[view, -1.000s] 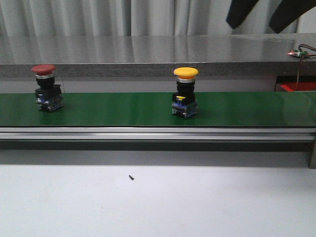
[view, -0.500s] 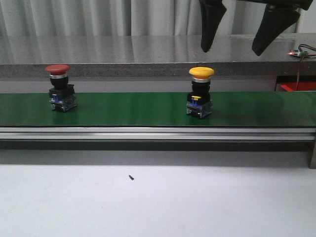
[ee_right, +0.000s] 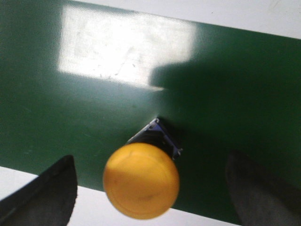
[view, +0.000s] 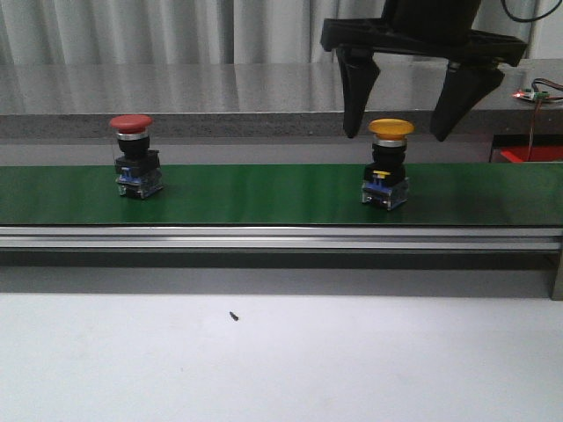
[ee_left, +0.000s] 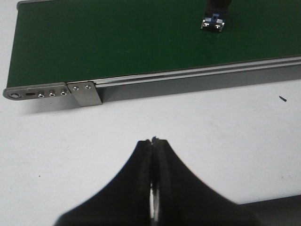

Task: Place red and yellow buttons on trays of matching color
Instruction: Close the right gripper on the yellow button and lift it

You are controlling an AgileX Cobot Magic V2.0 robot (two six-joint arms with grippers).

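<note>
Yellow button [view: 391,130] (upright) between right gripper's [view: 396,134] spread fingers.

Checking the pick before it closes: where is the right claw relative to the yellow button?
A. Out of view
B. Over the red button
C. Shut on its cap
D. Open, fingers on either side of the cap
D: the right claw is open, one finger on each side of the yellow button, not touching.

We see a green conveyor belt [view: 264,193] running across the scene, edged in front by a silver aluminium rail [view: 264,237]. On the white table [view: 352,360] before it lies a small dark speck [view: 234,316], and behind the belt stand a grey ledge [view: 176,97] and pale curtains [view: 132,31].
</note>
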